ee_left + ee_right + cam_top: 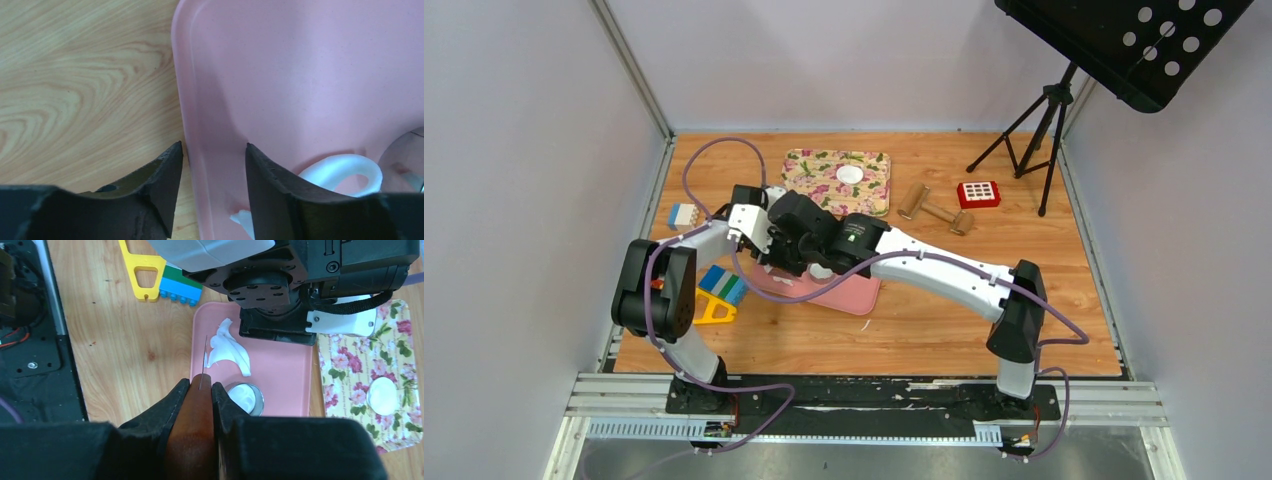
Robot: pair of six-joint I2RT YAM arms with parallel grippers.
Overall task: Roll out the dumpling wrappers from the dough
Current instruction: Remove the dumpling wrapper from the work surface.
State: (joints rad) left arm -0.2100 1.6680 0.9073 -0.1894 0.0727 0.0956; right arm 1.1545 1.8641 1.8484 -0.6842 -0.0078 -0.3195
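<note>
The pink tray (280, 375) holds curled ragged scraps of white dough (227, 347) and a small metal ring cutter (245, 397) with white dough inside it. One dumpling wrapper (382, 395), a neat round white disc, lies on the floral tray (350, 370). My right gripper (201, 385) is shut on a brown wooden handle (192, 435), whose thin metal blade (205, 355) points at the scraps. My left gripper (214, 150) is open and straddles the pink tray's left rim (187, 115). A dough curl (345, 167) lies beside its right finger. Both grippers meet over the pink tray (849, 295).
A wooden rolling pin (934, 208) and a red block (978, 194) lie to the right of the floral tray (809, 165). Toy bricks (722, 284) and a yellow piece (712, 312) sit left of the pink tray. A tripod stand (1034, 130) stands at the back right.
</note>
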